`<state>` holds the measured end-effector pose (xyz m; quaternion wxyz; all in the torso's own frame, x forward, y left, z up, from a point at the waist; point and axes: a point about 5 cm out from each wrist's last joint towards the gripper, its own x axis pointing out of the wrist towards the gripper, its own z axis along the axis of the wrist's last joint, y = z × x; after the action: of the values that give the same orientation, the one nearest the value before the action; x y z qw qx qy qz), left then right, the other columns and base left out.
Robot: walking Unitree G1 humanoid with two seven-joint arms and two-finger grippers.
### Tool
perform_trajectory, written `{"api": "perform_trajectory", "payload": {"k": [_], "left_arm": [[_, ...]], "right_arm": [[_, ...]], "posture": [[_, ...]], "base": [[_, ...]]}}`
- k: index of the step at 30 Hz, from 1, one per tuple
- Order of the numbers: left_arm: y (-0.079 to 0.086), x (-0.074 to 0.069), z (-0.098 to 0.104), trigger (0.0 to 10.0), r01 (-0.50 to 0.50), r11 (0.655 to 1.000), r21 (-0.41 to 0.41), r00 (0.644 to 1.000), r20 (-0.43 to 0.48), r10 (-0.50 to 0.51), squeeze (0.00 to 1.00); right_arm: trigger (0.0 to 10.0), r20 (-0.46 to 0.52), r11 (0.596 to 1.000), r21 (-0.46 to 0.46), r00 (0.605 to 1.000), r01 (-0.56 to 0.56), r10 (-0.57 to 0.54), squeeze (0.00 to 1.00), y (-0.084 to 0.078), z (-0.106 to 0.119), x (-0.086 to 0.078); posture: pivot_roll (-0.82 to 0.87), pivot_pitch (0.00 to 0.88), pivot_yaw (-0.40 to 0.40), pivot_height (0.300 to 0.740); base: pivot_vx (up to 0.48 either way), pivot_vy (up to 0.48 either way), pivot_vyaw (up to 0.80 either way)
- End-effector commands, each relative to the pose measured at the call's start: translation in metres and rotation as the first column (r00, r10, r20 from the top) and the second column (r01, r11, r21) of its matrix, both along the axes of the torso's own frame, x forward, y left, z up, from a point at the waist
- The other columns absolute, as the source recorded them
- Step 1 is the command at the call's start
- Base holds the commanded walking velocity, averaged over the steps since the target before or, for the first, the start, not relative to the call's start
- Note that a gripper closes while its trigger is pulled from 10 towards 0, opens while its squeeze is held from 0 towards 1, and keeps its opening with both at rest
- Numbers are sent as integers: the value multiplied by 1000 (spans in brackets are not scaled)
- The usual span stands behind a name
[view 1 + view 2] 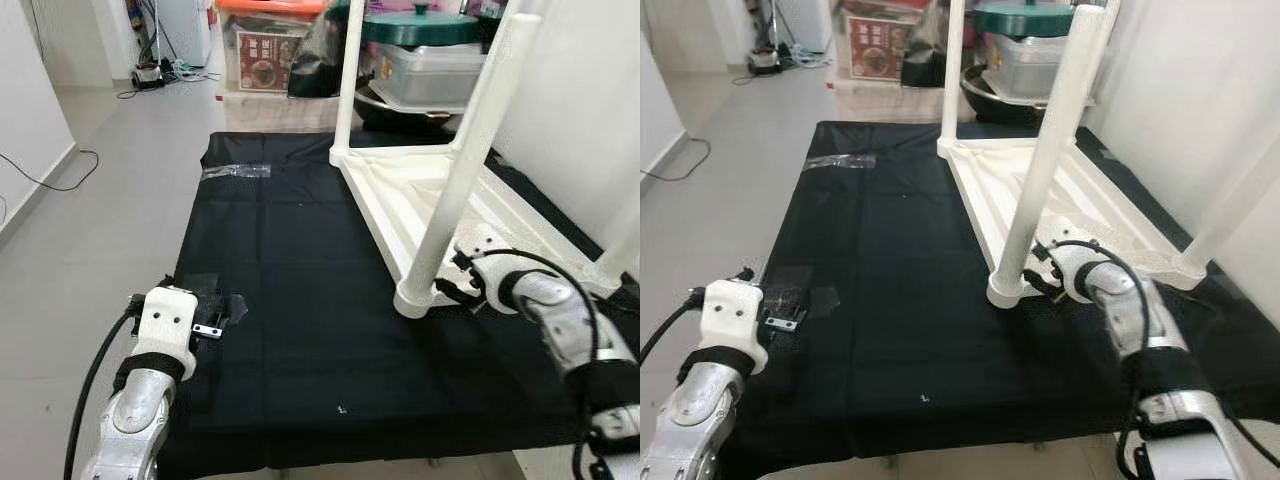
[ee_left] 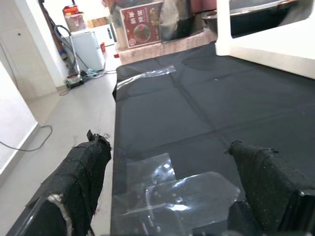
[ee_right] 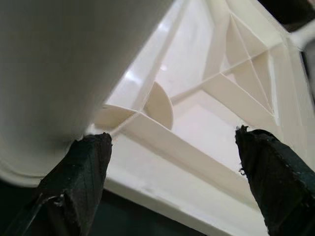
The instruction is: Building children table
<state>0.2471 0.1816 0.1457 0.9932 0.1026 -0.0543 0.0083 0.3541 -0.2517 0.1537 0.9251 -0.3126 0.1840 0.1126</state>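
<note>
Table legs cropped; right pincer beside one

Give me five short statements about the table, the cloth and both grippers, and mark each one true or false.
1. The white table lies upside down on the black cloth, legs pointing up. True.
2. The right gripper sits at the base of the nearest table leg. True; the right wrist view shows its fingers spread, one beside the leg's foot.
3. The left gripper is shut on a table leg. False; it is open over clear tape stuck to the cloth's left edge, holding nothing.
4. The cloth is red. False; it is black.
5. Storage boxes stand on the floor beyond the cloth. True.
</note>
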Motion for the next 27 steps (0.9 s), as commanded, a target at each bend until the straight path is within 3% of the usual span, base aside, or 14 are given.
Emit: {"api": "perform_trajectory", "payload": {"k": [1, 4, 7, 9, 10, 11, 12, 14, 20, 22, 23, 24, 25, 27], "left_arm": [[-1, 0, -1, 10000, -2, 1000, 5, 1000, 0, 3, 0], [0, 0, 0, 10000, -4, 1000, 6, 1000, 1, 4, 0], [0, 1, 0, 10000, -4, 1000, 11, 1000, 1, 4, 0], [-1, 3, 0, 10000, -1, 1000, 22, 1000, 1, 1, 0], [-1, 3, 0, 10000, -1, 1000, 22, 1000, 1, 1, 0], [-1, 4, 1, 10000, 0, 1000, 25, 1000, 3, 0, 0], [-1, 4, 1, 10000, 0, 1000, 25, 1000, 3, 0, 0], [0, 4, 1, 10000, -3, 1000, 27, 1000, 7, 3, 0], [0, 5, 2, 10000, -9, 1000, 26, 1000, 14, 8, 0], [-1, 7, 2, 10000, -10, 1000, 25, 1000, 18, 10, 0], [-1, 7, 2, 10000, -10, 1000, 25, 1000, 18, 10, 0], [-2, 7, 2, 10000, -11, 1000, 24, 1000, 20, 10, 0], [-2, 7, 2, 10000, -11, 1000, 24, 1000, 20, 10, 0], [-1, 7, 2, 10000, -14, 1000, 23, 1000, 22, 13, 0]], "right_arm": [[10000, 12, 1000, -31, 1000, -5, 6, 0, 2, 0, 2], [10000, 37, 998, -56, 999, 16, -14, 0, 6, -1, 7], [10000, 133, 995, -101, 991, 3, 11, 0, 23, 3, 18], [10000, 243, 985, -160, 964, -68, 106, 0, 45, 14, 25], [10000, 243, 985, -160, 964, -68, 106, 0, 45, 14, 25], [10000, 291, 972, -181, 936, -150, 199, 0, 63, 20, 26], [10000, 291, 972, -181, 936, -150, 199, 0, 63, 20, 26], [10000, 354, 908, -253, 842, -334, 408, 0, 103, 26, 21], [10000, 365, 841, -294, 760, -454, 538, 0, 133, 22, 15], [10000, 374, 779, -303, 684, -548, 627, 0, 169, 16, 6], [10000, 374, 779, -303, 684, -548, 627, 0, 169, 16, 6], [10000, 376, 750, -299, 650, -590, 661, 0, 187, 13, 1], [10000, 376, 750, -299, 650, -590, 661, 0, 187, 13, 1], [10000, 399, 730, -269, 617, -629, 678, 0, 213, 10, -5]], "posture": [[26, 0, -78, 740], [36, 0, -78, 740], [47, 0, -77, 740], [51, 0, -76, 740], [51, 0, -76, 740], [51, 0, -73, 740], [51, 0, -73, 740], [50, 0, -73, 740], [51, 0, -75, 740], [49, 0, -77, 740], [49, 0, -77, 740], [49, 0, -78, 740], [49, 0, -78, 740], [61, 0, -92, 740]], "base": [[0, 0, 0], [0, 0, 0], [0, 0, 0], [0, 0, 0], [0, 0, 0], [0, 0, 0], [0, 0, 0], [0, 0, 0], [0, 0, 0], [0, 0, 0], [0, 0, 0], [0, 0, 0], [0, 0, 0], [0, 0, 0]]}}
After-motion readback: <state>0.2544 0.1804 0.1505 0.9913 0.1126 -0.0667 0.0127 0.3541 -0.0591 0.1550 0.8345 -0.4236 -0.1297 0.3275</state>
